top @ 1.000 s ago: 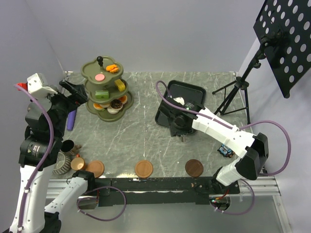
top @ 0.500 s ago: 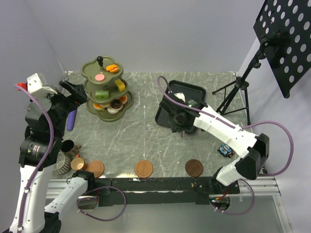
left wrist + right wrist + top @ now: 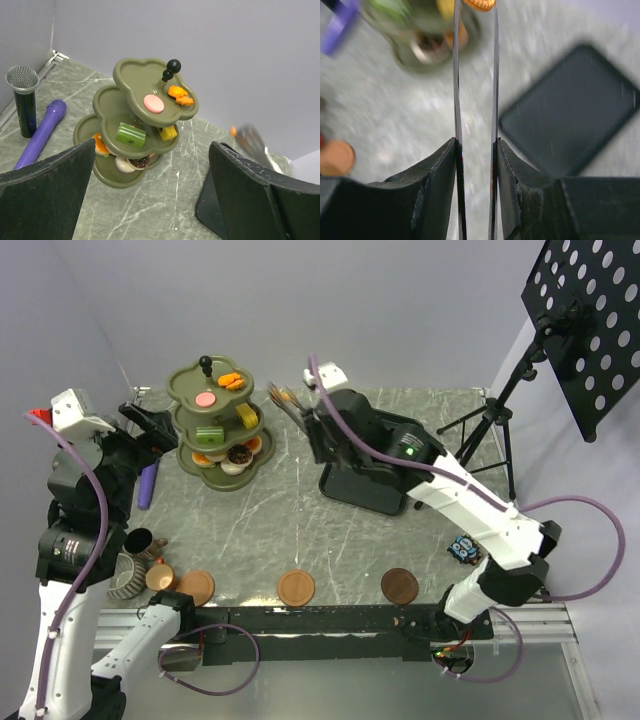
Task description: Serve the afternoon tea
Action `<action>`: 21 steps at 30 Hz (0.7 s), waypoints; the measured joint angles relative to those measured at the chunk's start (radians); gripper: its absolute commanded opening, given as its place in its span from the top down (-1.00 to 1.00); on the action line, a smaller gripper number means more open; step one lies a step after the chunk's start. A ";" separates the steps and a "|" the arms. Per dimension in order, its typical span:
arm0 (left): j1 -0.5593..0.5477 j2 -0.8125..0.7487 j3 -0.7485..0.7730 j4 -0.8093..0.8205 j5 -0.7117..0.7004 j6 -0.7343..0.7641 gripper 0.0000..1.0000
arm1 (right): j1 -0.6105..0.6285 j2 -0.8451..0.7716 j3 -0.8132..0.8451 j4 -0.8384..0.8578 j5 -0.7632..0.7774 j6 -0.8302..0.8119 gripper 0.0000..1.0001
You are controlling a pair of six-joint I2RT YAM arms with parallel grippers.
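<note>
now, right gripper (image 3: 475, 148) clamped on the metal tongs (image 3: 456, 75), blades nearly together, small orange pastry (image 3: 479, 4) pinched at their tips, black tray (image 3: 570, 110) beneath, left gripper (image 3: 150, 195) spread wide, facing the olive-green three-tier stand (image 3: 131, 87), pastries on each tier

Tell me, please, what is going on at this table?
The right claw is shut on the tongs, which pinch an orange pastry at their tips, held in the air between the tray and the stand. The left claw hangs open beside the stand, holding nothing. The saucers lie bare along the near edge, and the cups stand grouped at the near left.
</note>
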 measured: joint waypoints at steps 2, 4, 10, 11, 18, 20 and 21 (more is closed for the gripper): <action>0.000 0.001 0.007 0.002 -0.004 0.006 -0.99 | 0.019 0.032 0.042 0.085 0.003 -0.065 0.37; 0.000 0.000 0.010 0.003 -0.010 0.012 -0.99 | 0.031 0.082 0.091 0.183 -0.006 -0.136 0.36; 0.000 -0.007 0.010 0.003 -0.025 0.016 -0.99 | 0.039 0.290 0.314 0.296 -0.056 -0.282 0.35; 0.000 -0.009 0.010 0.003 -0.026 0.015 -0.99 | 0.039 0.324 0.349 0.306 -0.064 -0.299 0.35; 0.005 -0.026 0.010 0.003 -0.042 0.016 -0.99 | 0.039 0.396 0.381 0.313 -0.111 -0.357 0.33; 0.008 -0.031 0.010 0.003 -0.044 0.016 -0.99 | 0.039 0.396 0.381 0.313 -0.118 -0.364 0.31; 0.011 -0.032 0.010 0.004 -0.043 0.016 -0.99 | 0.039 0.396 0.381 0.313 -0.120 -0.367 0.28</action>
